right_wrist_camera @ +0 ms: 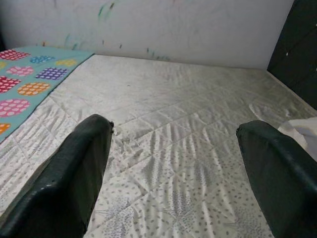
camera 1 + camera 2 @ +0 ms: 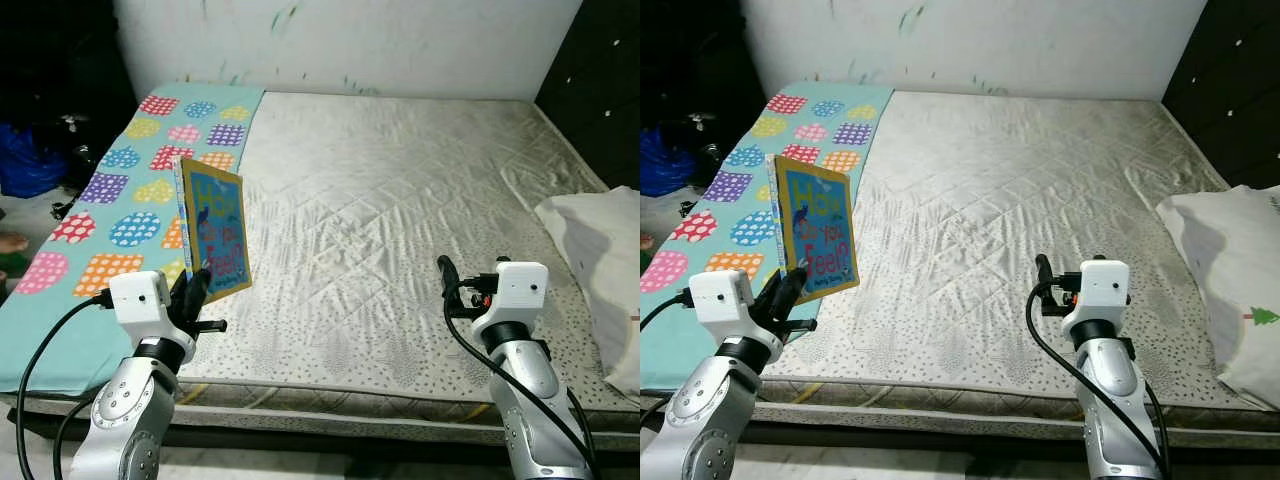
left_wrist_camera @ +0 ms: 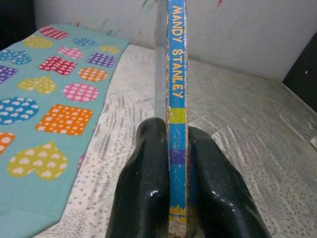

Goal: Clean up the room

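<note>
A thin blue and yellow children's book (image 2: 215,228) stands upright above the bed's front left part, with my left gripper (image 2: 195,287) shut on its lower edge. The left wrist view looks along the book's spine (image 3: 177,99), pinched between the two black fingers (image 3: 143,188). My right gripper (image 2: 447,272) hovers open over the mattress (image 2: 400,200) near the front edge, and its fingers (image 1: 74,178) hold nothing.
A teal blanket (image 2: 110,200) with coloured hearts covers the bed's left strip. A white pillow (image 2: 600,260) lies at the right edge. Dark clutter and a blue bag (image 2: 25,160) sit on the floor to the left. A white wall runs behind the bed.
</note>
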Robot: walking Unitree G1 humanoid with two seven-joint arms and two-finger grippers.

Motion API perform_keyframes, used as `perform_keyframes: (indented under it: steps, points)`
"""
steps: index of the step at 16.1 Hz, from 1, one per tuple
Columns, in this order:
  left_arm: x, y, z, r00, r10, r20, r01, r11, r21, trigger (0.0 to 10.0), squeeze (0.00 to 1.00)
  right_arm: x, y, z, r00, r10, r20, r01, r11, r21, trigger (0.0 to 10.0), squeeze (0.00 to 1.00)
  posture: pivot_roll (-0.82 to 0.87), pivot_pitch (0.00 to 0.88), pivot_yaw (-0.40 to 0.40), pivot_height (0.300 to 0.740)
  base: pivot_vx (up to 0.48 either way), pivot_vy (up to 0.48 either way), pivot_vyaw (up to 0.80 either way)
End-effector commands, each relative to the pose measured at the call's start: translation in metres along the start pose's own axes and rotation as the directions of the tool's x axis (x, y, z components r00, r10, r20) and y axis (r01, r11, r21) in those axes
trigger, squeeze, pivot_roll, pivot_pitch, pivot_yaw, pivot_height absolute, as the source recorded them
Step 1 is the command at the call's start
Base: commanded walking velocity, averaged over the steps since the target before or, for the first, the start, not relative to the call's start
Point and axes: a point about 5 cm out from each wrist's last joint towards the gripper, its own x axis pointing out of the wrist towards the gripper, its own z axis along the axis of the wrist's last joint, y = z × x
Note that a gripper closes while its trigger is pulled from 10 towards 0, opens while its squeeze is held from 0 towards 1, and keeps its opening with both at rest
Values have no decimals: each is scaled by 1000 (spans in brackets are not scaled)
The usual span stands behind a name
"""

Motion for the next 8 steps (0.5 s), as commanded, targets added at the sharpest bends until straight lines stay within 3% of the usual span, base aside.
perform_keyframes:
  steps: [1, 8]
  points:
    - [0, -2, 8, 999, -15, 45, 15, 1000, 12, 10000, 0, 0, -2, 3, 1000, -4, 10, 4, 1000, -16, 10000, 0, -4, 24, 3, 740, 0, -244, 0]
    - [2, -2, 8, 999, -10, 52, 10, 1000, 1, 10000, 0, 3, 0, 5, 1000, -12, 18, 12, 1000, -24, 10000, 0, -5, 17, -3, 740, 0, 0, 0]
